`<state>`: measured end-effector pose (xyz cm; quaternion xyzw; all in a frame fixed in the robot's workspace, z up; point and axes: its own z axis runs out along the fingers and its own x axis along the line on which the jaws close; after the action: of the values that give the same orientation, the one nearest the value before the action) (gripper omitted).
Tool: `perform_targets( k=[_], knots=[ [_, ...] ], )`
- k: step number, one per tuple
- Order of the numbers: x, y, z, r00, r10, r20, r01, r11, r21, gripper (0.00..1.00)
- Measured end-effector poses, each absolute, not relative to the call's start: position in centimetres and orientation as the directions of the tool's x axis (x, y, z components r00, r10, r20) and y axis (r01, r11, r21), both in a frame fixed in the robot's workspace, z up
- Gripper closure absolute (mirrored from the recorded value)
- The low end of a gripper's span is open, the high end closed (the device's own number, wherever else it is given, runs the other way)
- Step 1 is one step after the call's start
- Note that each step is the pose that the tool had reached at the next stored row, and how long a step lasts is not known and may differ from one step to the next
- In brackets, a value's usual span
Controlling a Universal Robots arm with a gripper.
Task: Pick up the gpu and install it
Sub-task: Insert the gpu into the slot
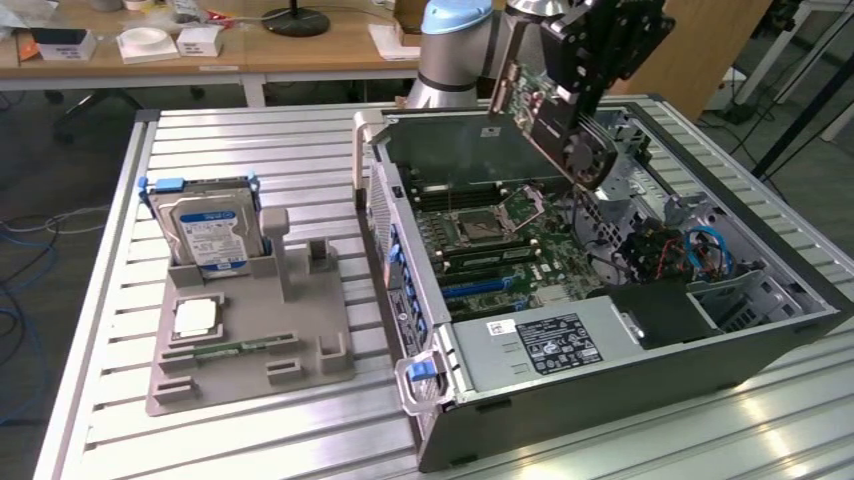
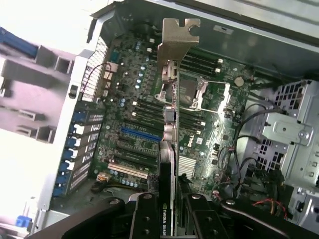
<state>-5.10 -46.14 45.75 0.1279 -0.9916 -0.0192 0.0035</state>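
My gripper (image 1: pixel 577 70) hangs above the open computer case (image 1: pixel 761 270), shut on the gpu (image 1: pixel 547 115). The card is tilted, its green board and black cooler over the far part of the motherboard (image 1: pixel 514 245). In the wrist view the gpu (image 2: pixel 168 149) runs edge-on away from the black fingers (image 2: pixel 145 219), and its silver end bracket (image 2: pixel 177 42) points away from them. Below it lie the motherboard (image 2: pixel 134 99) and a blue expansion slot (image 2: pixel 140 134), with clear air between card and board.
A grey fixture (image 1: pixel 247 345) on the slatted table (image 1: pixel 267 150) holds a silver hard drive with a blue label (image 1: pixel 207 235), a small chip (image 1: pixel 196 318) and a narrow green memory stick (image 1: pixel 240 348). The case holds a power supply (image 1: pixel 547 345), cables (image 1: pixel 694 250) and a drive cage (image 2: pixel 291 134).
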Motion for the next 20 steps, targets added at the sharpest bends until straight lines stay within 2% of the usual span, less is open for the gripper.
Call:
perform_targets(
  k=[20],
  knots=[
    [-5.1, -46.14, 45.78, -0.851, -0.525, 0.002, -0.524, 0.851, 0.039, 0.74]
  ],
)
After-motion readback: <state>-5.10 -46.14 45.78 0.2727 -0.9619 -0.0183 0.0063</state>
